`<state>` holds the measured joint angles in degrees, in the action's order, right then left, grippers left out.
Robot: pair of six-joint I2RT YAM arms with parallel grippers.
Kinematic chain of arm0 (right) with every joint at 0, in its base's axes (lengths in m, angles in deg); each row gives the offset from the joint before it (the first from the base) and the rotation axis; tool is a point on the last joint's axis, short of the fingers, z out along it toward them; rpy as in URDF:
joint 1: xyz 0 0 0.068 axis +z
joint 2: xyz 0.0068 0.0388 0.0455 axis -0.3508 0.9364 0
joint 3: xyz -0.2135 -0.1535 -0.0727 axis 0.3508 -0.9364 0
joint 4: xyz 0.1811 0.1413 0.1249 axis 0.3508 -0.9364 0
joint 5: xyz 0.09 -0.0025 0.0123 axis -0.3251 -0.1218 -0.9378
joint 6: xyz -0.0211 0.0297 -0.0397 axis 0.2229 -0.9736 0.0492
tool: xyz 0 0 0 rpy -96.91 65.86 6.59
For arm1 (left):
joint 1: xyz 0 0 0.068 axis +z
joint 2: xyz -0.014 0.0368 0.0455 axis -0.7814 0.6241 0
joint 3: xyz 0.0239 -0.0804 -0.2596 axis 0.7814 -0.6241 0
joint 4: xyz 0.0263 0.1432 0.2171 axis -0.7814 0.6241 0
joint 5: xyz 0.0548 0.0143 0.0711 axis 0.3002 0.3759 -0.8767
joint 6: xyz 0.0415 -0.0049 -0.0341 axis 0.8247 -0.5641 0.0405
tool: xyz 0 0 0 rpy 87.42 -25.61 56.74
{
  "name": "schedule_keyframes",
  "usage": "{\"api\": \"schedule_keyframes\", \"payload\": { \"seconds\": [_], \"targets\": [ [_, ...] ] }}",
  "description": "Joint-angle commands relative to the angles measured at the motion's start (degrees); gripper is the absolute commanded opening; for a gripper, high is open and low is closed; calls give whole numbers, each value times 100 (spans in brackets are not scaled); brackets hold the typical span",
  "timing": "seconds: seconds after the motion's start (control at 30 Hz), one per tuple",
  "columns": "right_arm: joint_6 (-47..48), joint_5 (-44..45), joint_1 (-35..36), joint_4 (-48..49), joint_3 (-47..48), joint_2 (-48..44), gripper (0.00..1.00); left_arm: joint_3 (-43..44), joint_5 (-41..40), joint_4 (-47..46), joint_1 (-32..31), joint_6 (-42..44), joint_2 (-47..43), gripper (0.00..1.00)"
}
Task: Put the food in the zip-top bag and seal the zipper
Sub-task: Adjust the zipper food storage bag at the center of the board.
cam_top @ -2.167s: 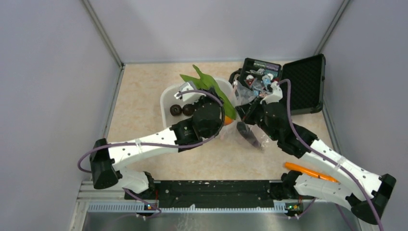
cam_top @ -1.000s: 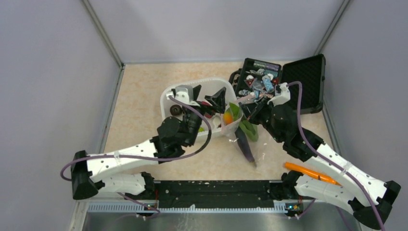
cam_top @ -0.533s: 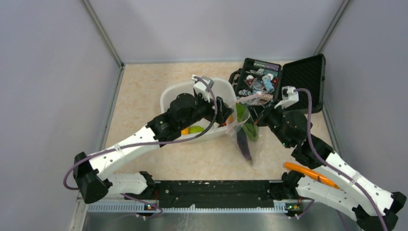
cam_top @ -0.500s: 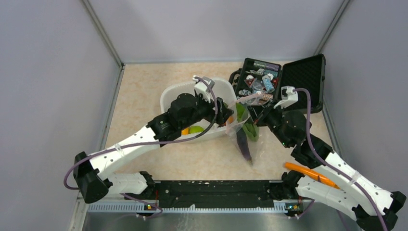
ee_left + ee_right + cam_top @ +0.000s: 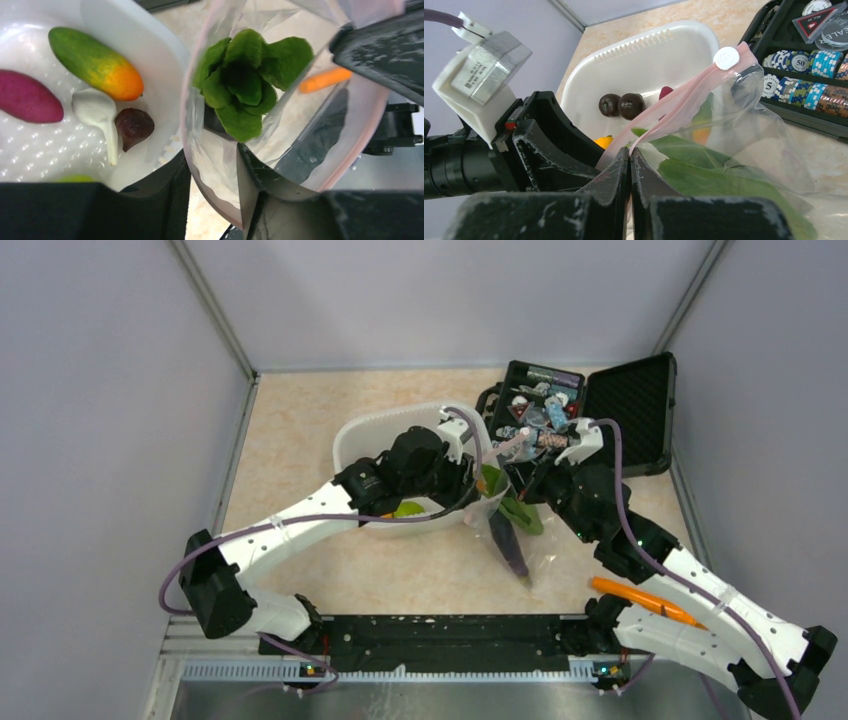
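top view: both arms meet at the mouth of the zip-top bag (image 5: 540,540), which the right gripper holds up above the table beside the white tub (image 5: 345,445) and in front of the open black case (image 5: 630,410). the left gripper (image 5: 472,480) reaches across the tub to the left side of the mouth. the right gripper (image 5: 522,478) is at the right side. a dark eggplant (image 5: 508,540) and a green leafy piece (image 5: 518,508) show inside the clear film.

left wrist view: the left gripper's fingers (image 5: 150,200) stand half spread, one on each side of the bag's near rim (apart, not clamped on it). the leafy piece fills the open mouth. in the tub just beside it lie a green-and-orange fruit (image 5: 95,62), a purple piece (image 5: 27,97), a whitish piece (image 5: 97,112) and a dark red piece (image 5: 132,127).

right wrist view: the right gripper's fingers (image 5: 609,190) are pressed together on the pinkish zipper (image 5: 684,102), pinching that edge of the mouth. two dark round pieces (image 5: 630,106) sit in the tub behind it.
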<state>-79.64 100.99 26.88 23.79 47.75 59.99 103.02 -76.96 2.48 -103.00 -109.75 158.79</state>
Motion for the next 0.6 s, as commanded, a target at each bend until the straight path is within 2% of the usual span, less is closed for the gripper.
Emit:
{"api": "schedule_keyframes", "payload": {
  "seconds": [0.0,0.1,0.17,0.3,0.4,0.47,0.57],
  "targets": [
    [109,-7,-66,88,219,-124,0,222,-297,232,29,189,-25,33],
    [155,64,-65,-3,227,-155,0,185,0,16,29,317,-97,30],
    [181,96,-65,-43,212,-162,0,226,126,-99,29,344,-117,18],
    [302,133,-66,-59,213,-227,0,337,366,-303,29,445,-109,0],
    [641,274,-66,255,246,-553,0,695,691,-451,29,604,-12,0],
    [1238,216,-63,699,280,-886,0,1107,1073,-546,20,661,65,0],
    [2028,-270,-60,661,683,-1050,0,1545,1600,-950,-4,618,58,0]
  ]
}}
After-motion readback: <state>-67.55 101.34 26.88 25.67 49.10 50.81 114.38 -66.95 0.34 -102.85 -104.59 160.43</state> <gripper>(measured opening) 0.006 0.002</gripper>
